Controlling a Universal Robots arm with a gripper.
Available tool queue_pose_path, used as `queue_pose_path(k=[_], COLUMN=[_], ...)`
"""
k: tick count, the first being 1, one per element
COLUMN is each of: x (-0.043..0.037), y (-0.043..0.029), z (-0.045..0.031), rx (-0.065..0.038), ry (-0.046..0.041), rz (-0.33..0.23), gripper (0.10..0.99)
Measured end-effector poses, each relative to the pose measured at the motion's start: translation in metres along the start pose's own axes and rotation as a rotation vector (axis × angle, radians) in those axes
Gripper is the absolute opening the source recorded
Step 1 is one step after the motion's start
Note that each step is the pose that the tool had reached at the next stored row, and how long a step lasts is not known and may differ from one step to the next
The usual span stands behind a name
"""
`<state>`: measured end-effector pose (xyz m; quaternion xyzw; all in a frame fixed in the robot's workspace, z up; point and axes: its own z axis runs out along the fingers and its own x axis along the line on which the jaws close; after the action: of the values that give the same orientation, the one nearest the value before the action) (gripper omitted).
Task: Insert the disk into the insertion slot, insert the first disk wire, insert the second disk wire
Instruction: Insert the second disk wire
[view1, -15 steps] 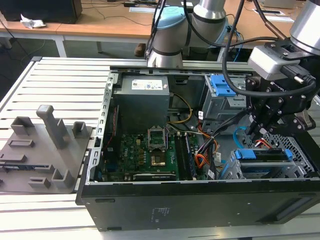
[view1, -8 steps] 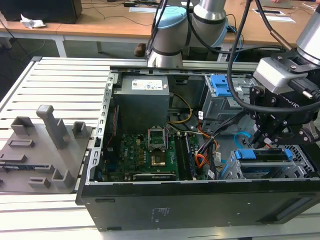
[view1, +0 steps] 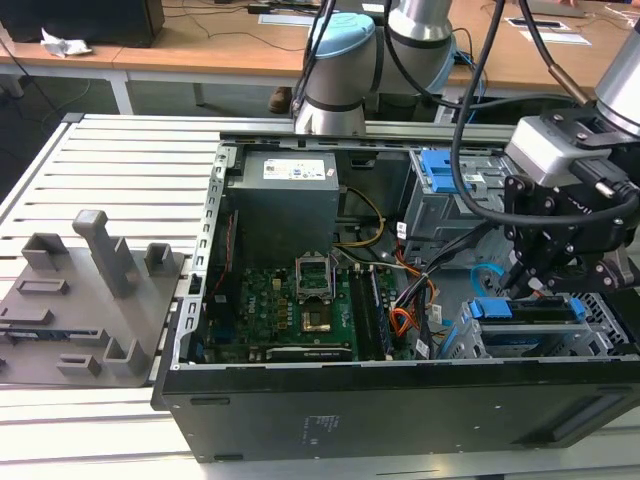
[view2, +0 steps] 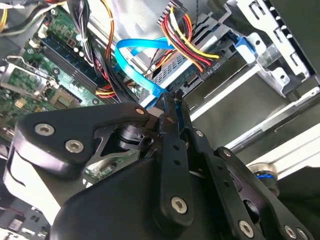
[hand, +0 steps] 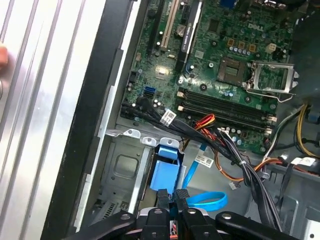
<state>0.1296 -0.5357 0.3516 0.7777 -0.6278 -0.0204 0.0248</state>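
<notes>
Pincer (view2: 172, 100) pinched shut on the second disk wire (view2: 137, 62) near its plug. Just beyond the tips: the disk (view2: 192, 70), already seated in the insertion slot (view1: 600, 325). Advice: keep plug square to the disk's port, push straight, avoid the red-yellow power leads (view2: 192, 42) alongside.

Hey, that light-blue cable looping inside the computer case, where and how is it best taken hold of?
Probably at the end by its small dark plug, near where the claw meets the light-blue cable in the second wrist view. The flat ribbon curves in a floppy loop, so its middle would likely bend. Come from the case's open top, pinching the flat faces.
</notes>
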Motion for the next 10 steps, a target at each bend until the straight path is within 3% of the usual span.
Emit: queue_pose_path(k=[10], x=[0.0000], y=[0.0000], z=[0.0005], rx=[0.000], ry=[-0.0118], rz=[0.197], gripper=[0.165])
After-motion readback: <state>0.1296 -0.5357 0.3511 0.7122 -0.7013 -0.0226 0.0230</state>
